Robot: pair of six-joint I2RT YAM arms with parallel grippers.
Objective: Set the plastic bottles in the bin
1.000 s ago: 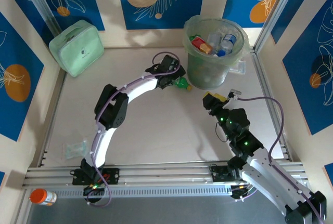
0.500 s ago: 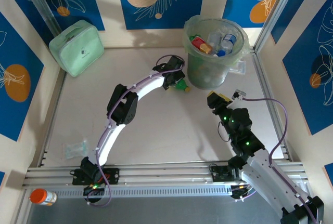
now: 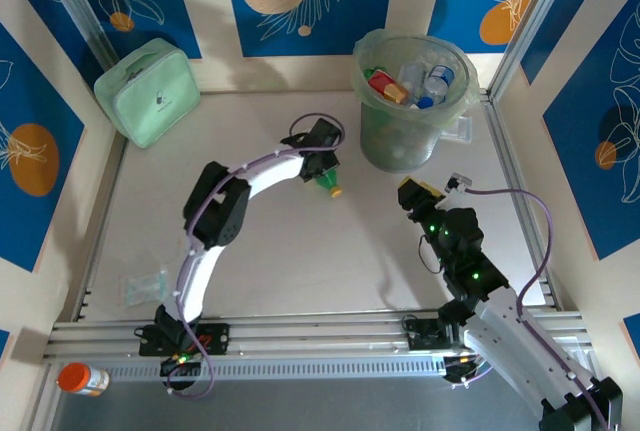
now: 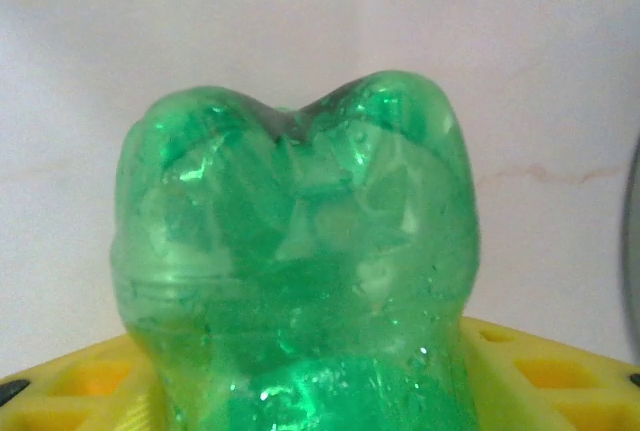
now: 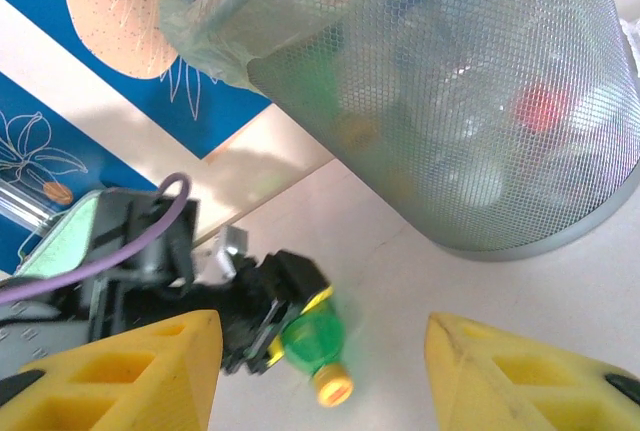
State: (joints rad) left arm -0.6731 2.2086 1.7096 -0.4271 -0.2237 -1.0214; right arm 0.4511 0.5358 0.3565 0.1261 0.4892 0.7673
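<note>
left gripper clamped on one green bottle, jaws drawn in on its body. Bottle is crinkled translucent green plastic with a dented, lobed base facing the left wrist camera, and a yellow ribbed finger at each side of it. Its yellow cap points down-right in the right wrist view. In the top view the bottle sits about centre frame, below-left of the bin, near it but not touching; can't tell whether it touches the table. Bin is round and tapered. Its wall reads as fine mesh from the right wrist, with a pale-green clear bag folded over the rim. Bottles are piled inside, clear with blue bits and one red-orange label; they're jumbled, so no exact count. right gripper is right of centre, yellow fingers spread wide with nothing between them, aimed at the bin wall and the left gripper. Count: 1 bottle outside the bin, 1 bin, 2 arms. Around them: 1 mint-green rounded case upper left against the wall, 1 orange-capped jar at the bottom-left corner off the table, 1 crumpled clear wrapper lower left. A purple cable loops off the right arm on the right side, well clear of the bottle
</note>
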